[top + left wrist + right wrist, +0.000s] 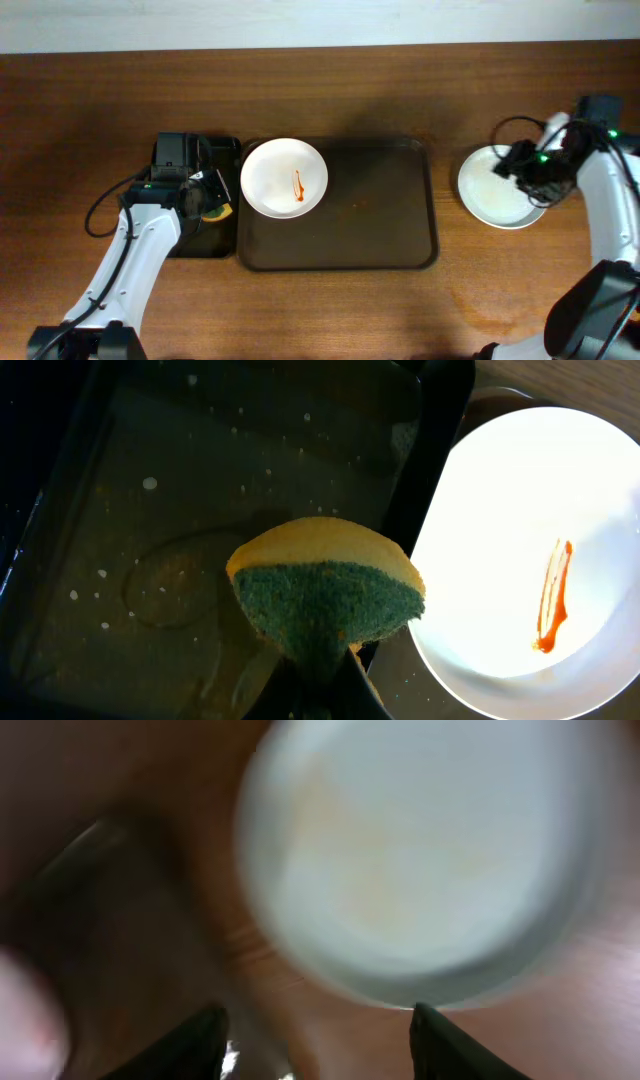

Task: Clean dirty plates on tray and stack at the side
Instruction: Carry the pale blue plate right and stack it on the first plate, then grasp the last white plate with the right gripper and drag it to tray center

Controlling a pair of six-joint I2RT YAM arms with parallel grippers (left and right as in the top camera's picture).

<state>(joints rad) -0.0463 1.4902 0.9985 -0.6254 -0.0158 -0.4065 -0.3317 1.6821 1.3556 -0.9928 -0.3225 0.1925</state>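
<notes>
From above, the tray (400, 220) lies mid-table, and a streaked plate (275, 175) sits in its far left corner with one red-orange line on its face. Just left of the tray, the left gripper (208, 205) hangs over a smaller black tray (185, 240), clenched on a sponge (215, 211). Well right of the tray, on the bare wood, lies a second plate (485, 195) (no sauce shows on it), with the right gripper (520, 172) above its right part.

In the left wrist view, the sponge (325, 585), yellow with a green scouring face, is pinched at its lower end. The black tray (180, 510) lies below it, and the streaked plate (500, 530) shows on the tray side.

In the right wrist view (blurred), the second plate (430, 860) lies beyond the right gripper's fingers (450, 1045), which are spread apart with nothing between them.
</notes>
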